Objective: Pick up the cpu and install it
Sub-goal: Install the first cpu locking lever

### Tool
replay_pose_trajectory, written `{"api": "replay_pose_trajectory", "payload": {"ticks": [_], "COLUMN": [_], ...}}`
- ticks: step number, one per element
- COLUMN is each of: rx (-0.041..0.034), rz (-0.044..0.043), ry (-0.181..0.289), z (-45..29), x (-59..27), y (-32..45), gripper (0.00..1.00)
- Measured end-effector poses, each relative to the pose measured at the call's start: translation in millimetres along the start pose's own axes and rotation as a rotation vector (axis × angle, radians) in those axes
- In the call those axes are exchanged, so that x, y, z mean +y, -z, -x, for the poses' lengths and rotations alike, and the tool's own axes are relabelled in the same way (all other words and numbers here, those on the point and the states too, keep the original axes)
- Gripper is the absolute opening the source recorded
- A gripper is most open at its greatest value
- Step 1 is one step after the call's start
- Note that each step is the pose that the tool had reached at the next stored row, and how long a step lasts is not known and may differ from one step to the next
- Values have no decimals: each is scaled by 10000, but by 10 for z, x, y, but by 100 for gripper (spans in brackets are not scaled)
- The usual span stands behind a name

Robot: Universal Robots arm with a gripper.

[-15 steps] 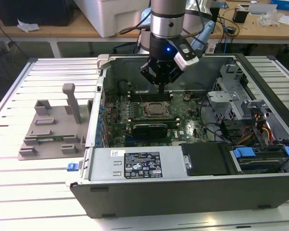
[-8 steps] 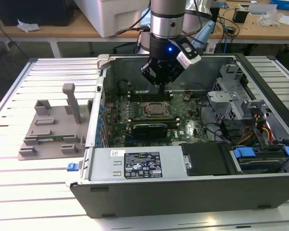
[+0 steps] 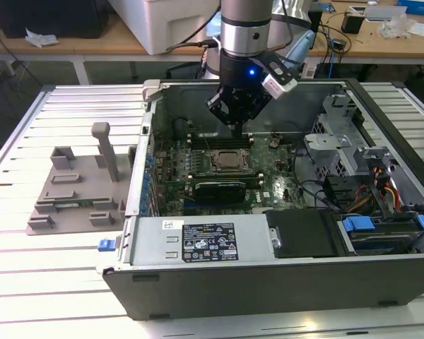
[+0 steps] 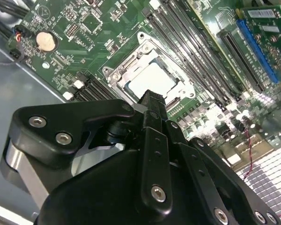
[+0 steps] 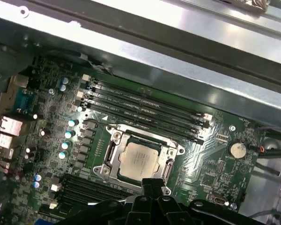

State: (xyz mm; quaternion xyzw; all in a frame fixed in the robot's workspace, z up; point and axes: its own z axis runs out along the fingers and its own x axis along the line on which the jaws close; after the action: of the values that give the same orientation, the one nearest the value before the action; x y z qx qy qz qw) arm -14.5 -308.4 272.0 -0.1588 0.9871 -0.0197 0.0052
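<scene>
CPU already seated, end effector hovering above the socket

We found the cpu (image 5: 139, 160) lying flat inside the metal frame of the motherboard socket (image 5: 111, 154), near the middle of the first wrist view; in the second wrist view the same silver-grey plate (image 4: 151, 78) sat just above centre. In the exterior view it showed as a pale square (image 3: 230, 162) at the centre of the motherboard (image 3: 283, 191), inside the open computer case (image 3: 268, 282) on the slatted tabletop (image 3: 28, 282).

The end effector (image 3: 238, 126) hung above the socket, upper middle of the exterior view, its fingertips pressed together with nothing between them; in the second wrist view the closed black fingers (image 4: 152, 101) came to a point just short of the chip's near edge. Whether they touched the chip we could not tell.

The grey plastic tray (image 3: 78, 191), at the exterior view's left beside the case, carried no chip that we could see.

We judged the pick-up done and the chip placed in its seat. The socket's frame looked open around the plate, so we judged that any latching remained.
</scene>
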Motion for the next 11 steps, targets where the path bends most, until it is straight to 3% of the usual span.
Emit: {"api": "replay_pose_trajectory", "payload": {"ticks": [11], "rx": [-65], "rz": [6], "ry": [1617], "z": [0], "x": [0], "y": [0], "gripper": [11]}}
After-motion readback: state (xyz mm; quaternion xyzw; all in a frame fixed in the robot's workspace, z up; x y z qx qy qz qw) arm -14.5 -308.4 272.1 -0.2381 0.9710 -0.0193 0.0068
